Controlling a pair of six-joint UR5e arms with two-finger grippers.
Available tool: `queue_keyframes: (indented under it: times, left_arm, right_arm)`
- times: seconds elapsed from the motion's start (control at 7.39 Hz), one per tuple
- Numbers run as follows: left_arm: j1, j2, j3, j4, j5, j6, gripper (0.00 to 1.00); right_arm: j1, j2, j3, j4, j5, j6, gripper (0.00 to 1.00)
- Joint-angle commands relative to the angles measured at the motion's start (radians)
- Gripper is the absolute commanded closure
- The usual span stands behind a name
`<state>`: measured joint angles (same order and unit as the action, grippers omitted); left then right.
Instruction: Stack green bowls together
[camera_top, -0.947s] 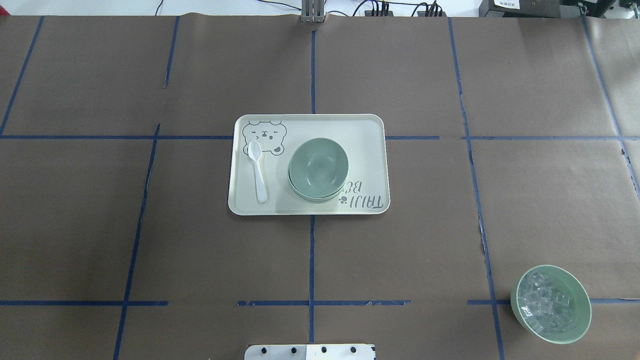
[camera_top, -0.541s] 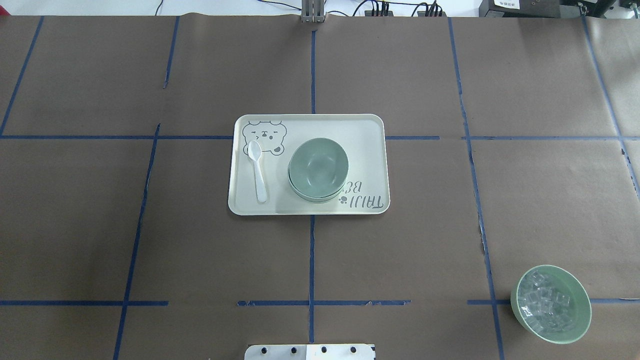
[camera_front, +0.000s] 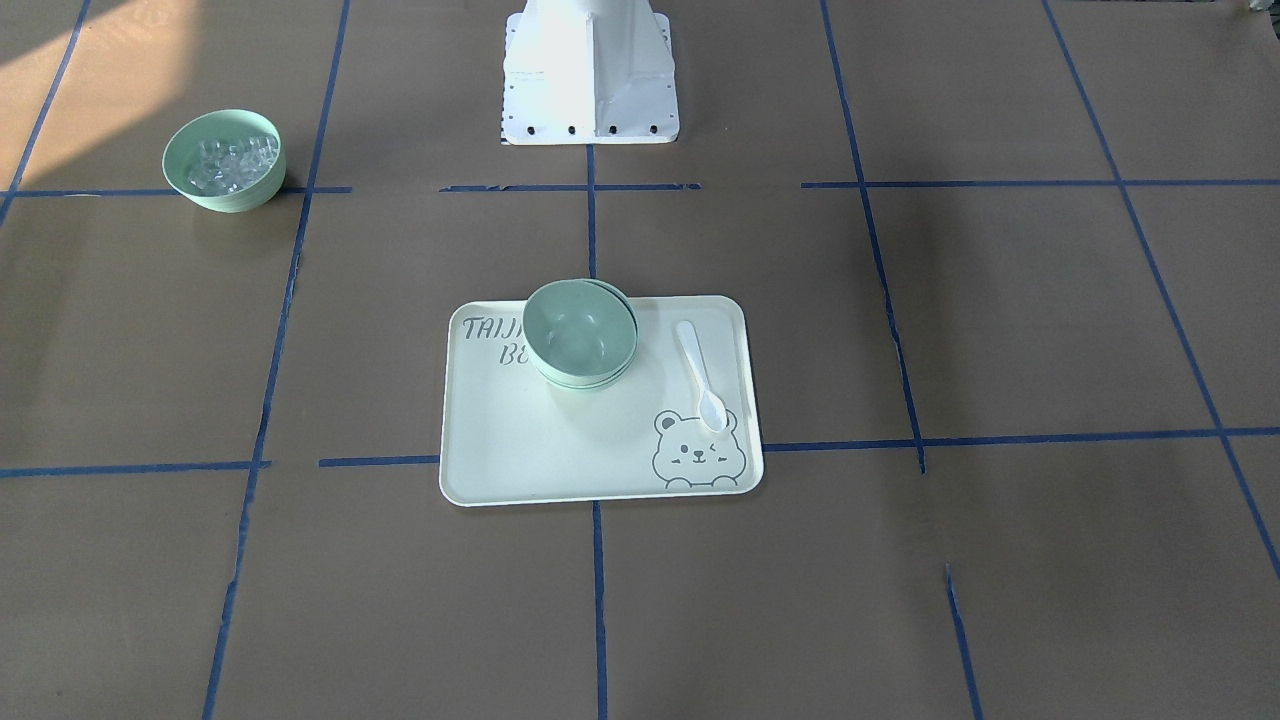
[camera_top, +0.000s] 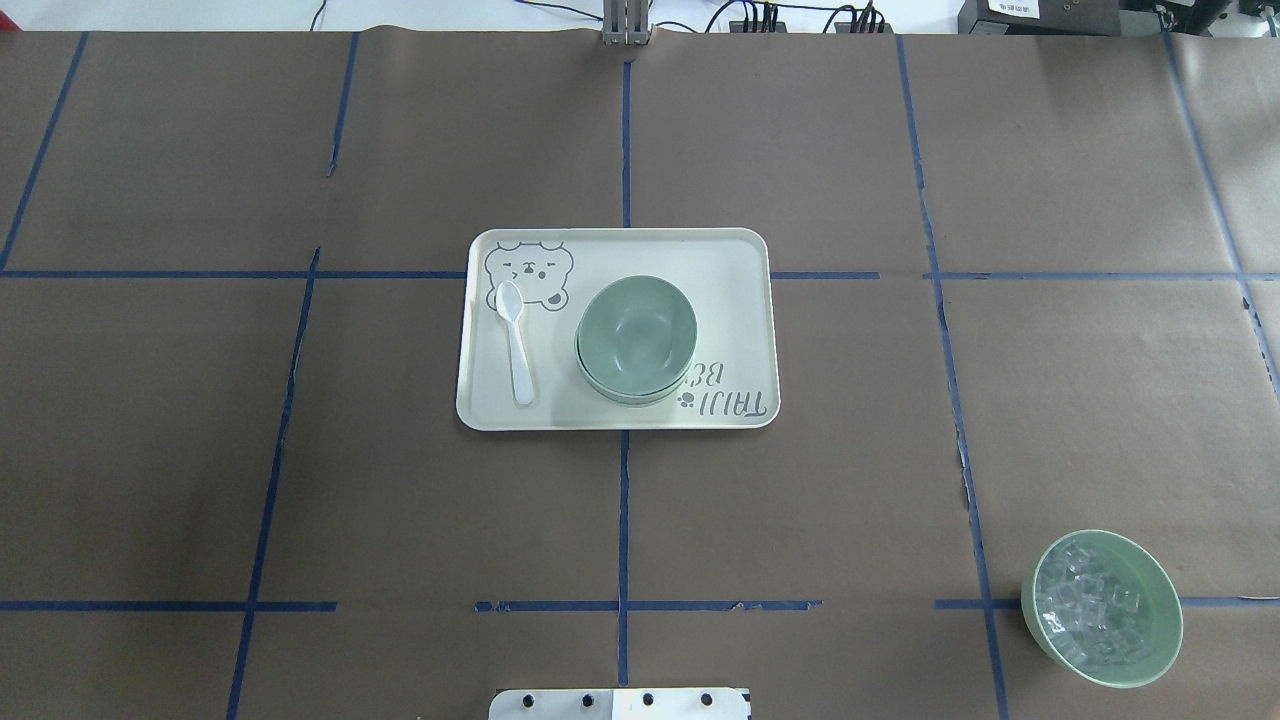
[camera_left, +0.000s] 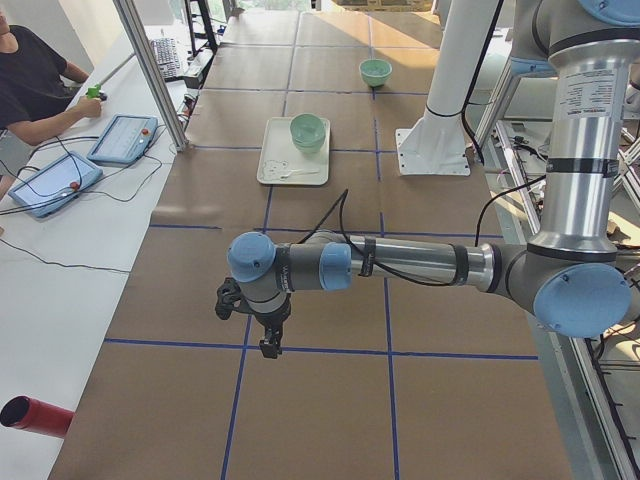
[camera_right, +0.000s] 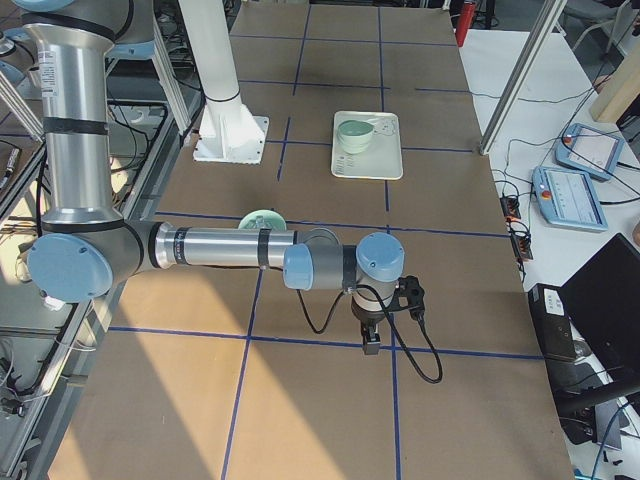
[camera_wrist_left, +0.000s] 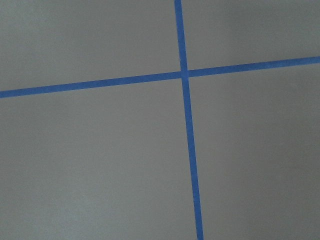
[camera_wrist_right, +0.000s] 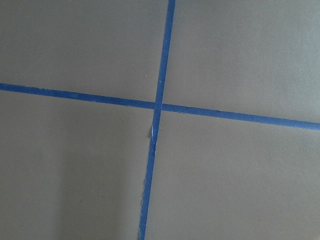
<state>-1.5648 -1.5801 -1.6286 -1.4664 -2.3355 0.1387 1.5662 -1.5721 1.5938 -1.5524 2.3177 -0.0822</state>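
The pale mint-green bowls sit nested in one stack on the tray with the bear drawing, at the table's middle; the stack also shows in the front view and both side views. I see at least two rims, and I cannot tell how many bowls are nested. My left gripper hangs over bare table far from the tray. My right gripper hangs over the table's opposite end. Both show only in side views, so I cannot tell whether they are open or shut.
A white spoon lies on the tray beside the stack. A green bowl with clear cubes stands near the robot's right front. The robot base is at the near edge. An operator sits by tablets.
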Motion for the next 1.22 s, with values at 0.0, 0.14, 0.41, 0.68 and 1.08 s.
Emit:
queue_keyframes:
  times: [0.0, 0.14, 0.41, 0.68, 1.08]
  left_arm:
    - [-0.011, -0.003, -0.001, -0.014, -0.001, -0.001, 0.00]
    - [-0.015, -0.004, -0.001, -0.026, -0.001, -0.036, 0.00]
    - [-0.015, -0.001, 0.003, -0.068, 0.001, -0.068, 0.00]
    - [-0.015, -0.003, 0.003, -0.069, 0.001, -0.068, 0.00]
    - [-0.015, -0.003, 0.006, -0.069, 0.001, -0.068, 0.00]
  right_arm:
    - [0.000, 0.006, -0.002, 0.000, -0.001, 0.001, 0.00]
    - [0.000, 0.006, 0.000, 0.000, -0.001, -0.001, 0.00]
    - [0.000, 0.010, 0.000, 0.000, -0.001, -0.001, 0.00]
    - [0.000, 0.010, 0.000, 0.000, -0.001, -0.001, 0.00]
    - [0.000, 0.009, 0.002, 0.000, 0.000, 0.001, 0.00]
